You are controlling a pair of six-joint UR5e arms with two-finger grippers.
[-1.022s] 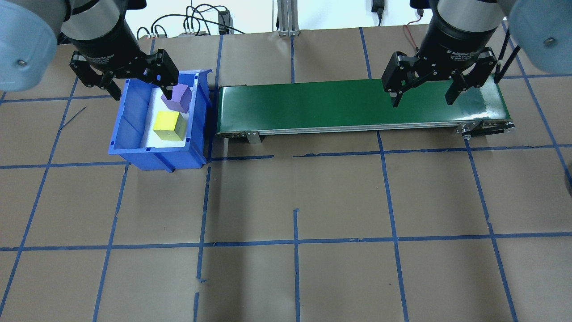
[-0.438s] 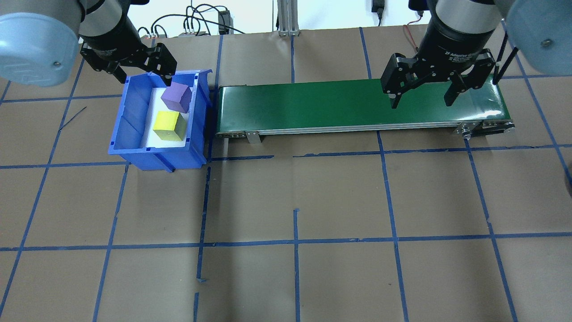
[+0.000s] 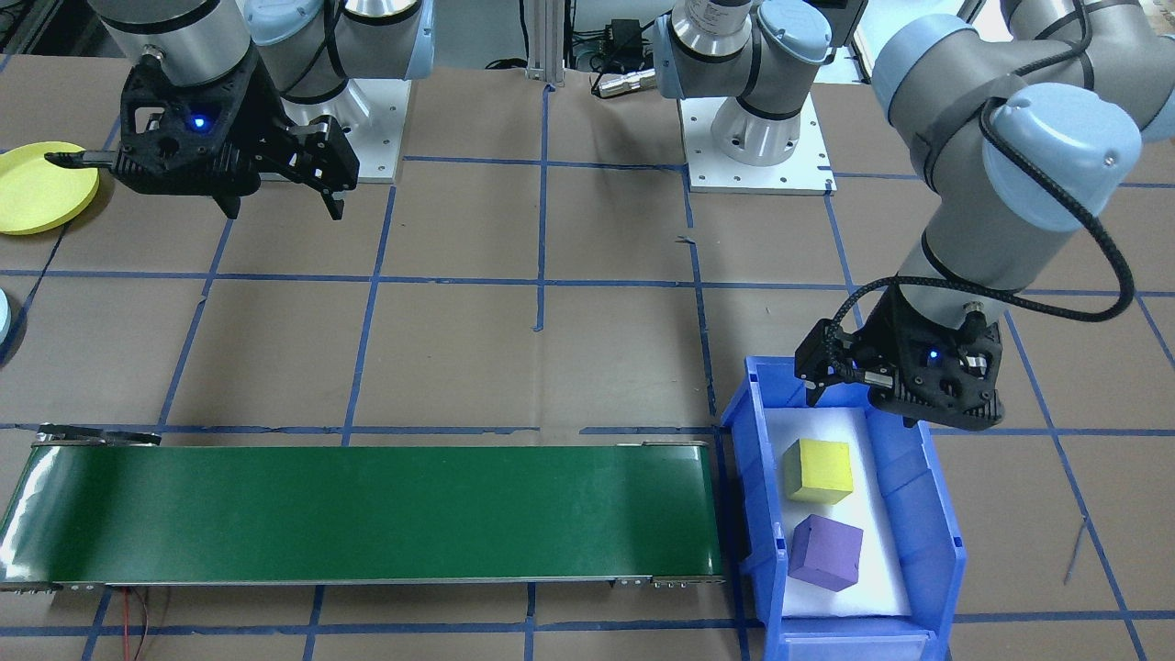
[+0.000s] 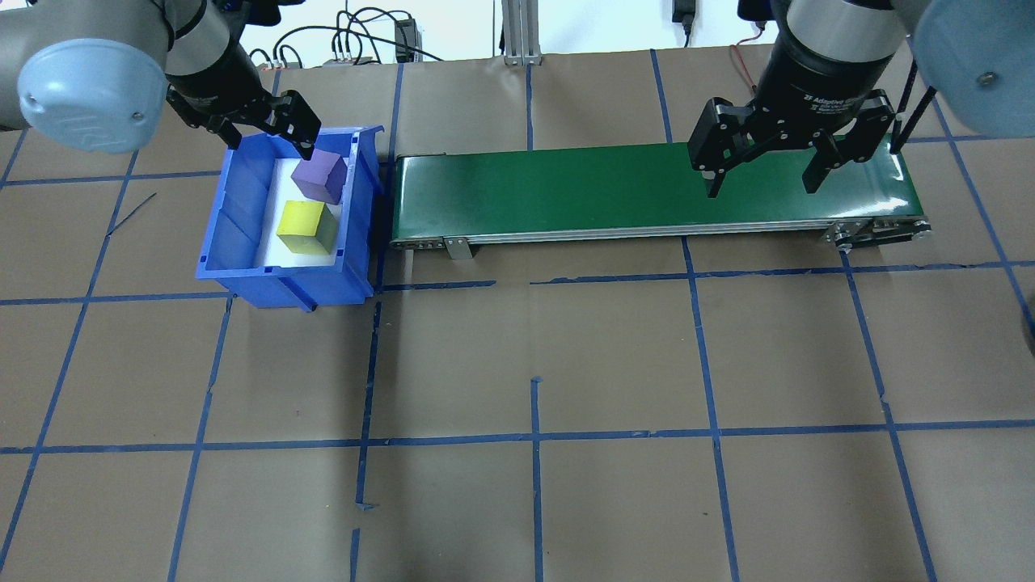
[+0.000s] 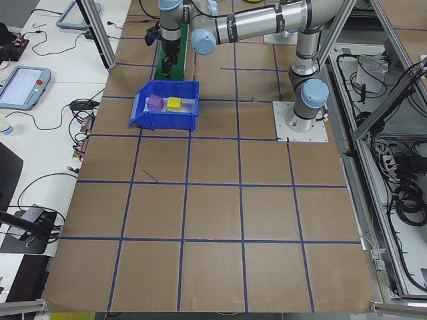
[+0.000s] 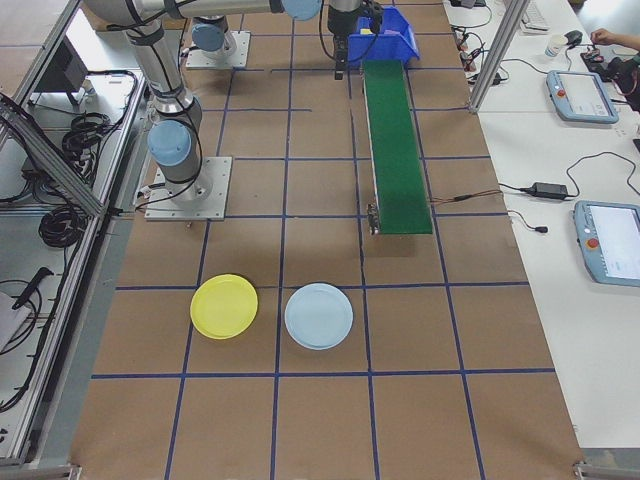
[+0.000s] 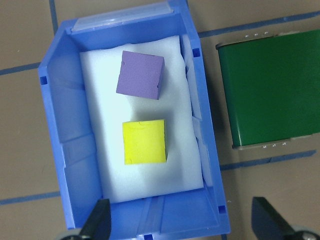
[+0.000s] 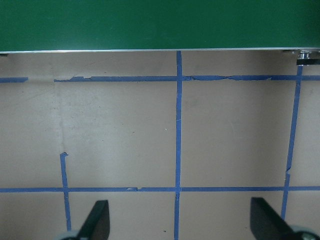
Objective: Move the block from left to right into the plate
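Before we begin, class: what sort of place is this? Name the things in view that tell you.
Most likely a robotics lab or test cell. Two arms are bolted to a paper-covered table taped into a blue grid, a small green conveyor belt lies on it, and teach pendants and cables sit on side benches.

Green conveyor belt [image 4: 647,192], blue-taped brown table [image 4: 517,364], tablets [image 6: 608,238] on a side bench, possibly teach pendants
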